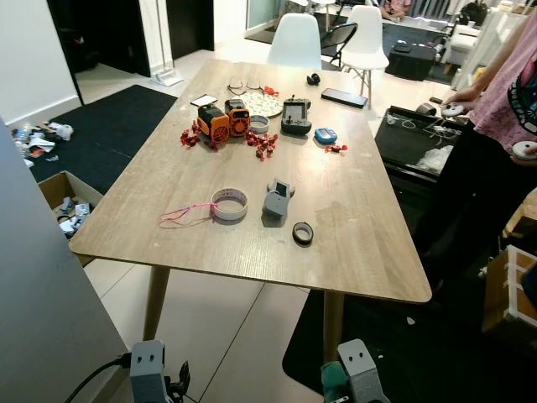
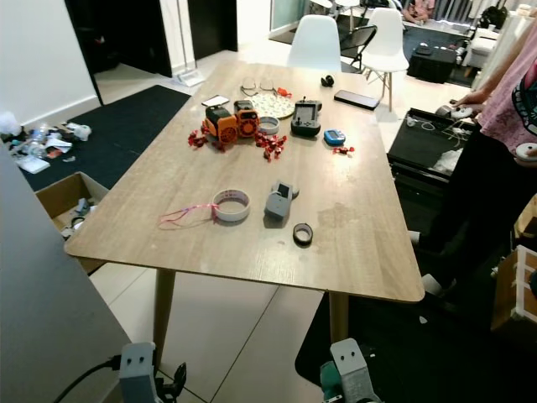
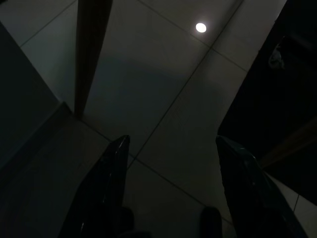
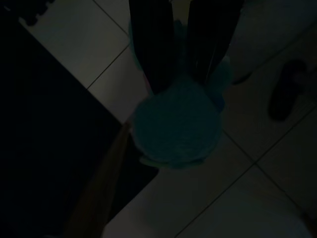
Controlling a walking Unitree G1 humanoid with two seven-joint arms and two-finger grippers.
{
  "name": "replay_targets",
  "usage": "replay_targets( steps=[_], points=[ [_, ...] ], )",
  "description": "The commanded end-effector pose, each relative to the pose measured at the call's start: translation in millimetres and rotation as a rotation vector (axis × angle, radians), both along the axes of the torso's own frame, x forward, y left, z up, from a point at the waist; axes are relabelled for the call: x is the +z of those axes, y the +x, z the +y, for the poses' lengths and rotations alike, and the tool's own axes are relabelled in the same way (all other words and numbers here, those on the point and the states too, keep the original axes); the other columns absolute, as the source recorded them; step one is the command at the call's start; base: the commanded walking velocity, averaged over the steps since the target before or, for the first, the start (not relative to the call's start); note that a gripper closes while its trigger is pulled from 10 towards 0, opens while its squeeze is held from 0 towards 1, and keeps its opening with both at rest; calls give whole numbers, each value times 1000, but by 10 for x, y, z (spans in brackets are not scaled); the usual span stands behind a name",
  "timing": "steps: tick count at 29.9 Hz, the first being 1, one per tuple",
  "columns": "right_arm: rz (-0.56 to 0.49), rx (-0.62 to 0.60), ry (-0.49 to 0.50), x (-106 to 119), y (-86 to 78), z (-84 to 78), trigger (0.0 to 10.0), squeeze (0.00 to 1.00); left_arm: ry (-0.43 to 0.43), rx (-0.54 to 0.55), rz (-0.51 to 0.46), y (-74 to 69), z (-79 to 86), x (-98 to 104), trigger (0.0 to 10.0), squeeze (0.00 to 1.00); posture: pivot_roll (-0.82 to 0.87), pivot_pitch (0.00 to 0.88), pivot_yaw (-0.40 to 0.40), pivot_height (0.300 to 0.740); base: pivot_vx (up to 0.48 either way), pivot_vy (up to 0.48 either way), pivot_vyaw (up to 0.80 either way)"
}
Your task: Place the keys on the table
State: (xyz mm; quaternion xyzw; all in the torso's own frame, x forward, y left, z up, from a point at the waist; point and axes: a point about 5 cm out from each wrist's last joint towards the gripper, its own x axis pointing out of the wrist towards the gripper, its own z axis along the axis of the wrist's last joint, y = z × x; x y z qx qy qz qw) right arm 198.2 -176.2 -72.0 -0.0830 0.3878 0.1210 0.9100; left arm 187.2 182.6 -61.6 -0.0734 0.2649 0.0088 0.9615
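The wooden table point(image 1: 352, 243) stands straight ahead, its near edge just beyond my arms. Both arms hang low below that edge. My right gripper point(image 4: 181, 82) is shut on a teal fluffy keyring point(image 4: 176, 126), which dangles under the fingers above the tiled floor; no metal keys can be made out in the dark. A bit of the teal fluff point(image 1: 333, 382) also peeks out beside my right wrist. My left gripper point(image 3: 172, 140) is open and holds nothing, pointing at the floor beside a table leg point(image 3: 89, 54).
On the table lie a tape roll with pink string point(image 1: 229, 204), a grey device point(image 1: 276, 200), a black ring point(image 1: 303, 232) and an orange toy point(image 1: 224, 120). A person point(image 1: 503, 109) stands at the right. A cardboard box point(image 1: 67, 197) sits left; white chairs point(image 1: 295, 40) behind.
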Motion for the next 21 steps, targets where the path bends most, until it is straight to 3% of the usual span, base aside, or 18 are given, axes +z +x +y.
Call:
replay_targets(
  steps=[1, 21],
  points=[
    [8, -16, 1, -9, -16, -19, 10000, 0, 6, -3, 25, -55, 21, -33, 10000, 0, 55, 60, -79, 740, 0, 0, 0],
    [12, -16, 6, -19, -26, 16, 10000, 0, 29, -7, 22, -51, 48, -24, 10000, 0, 62, 50, -72, 740, 0, 0, 0]
  ],
)
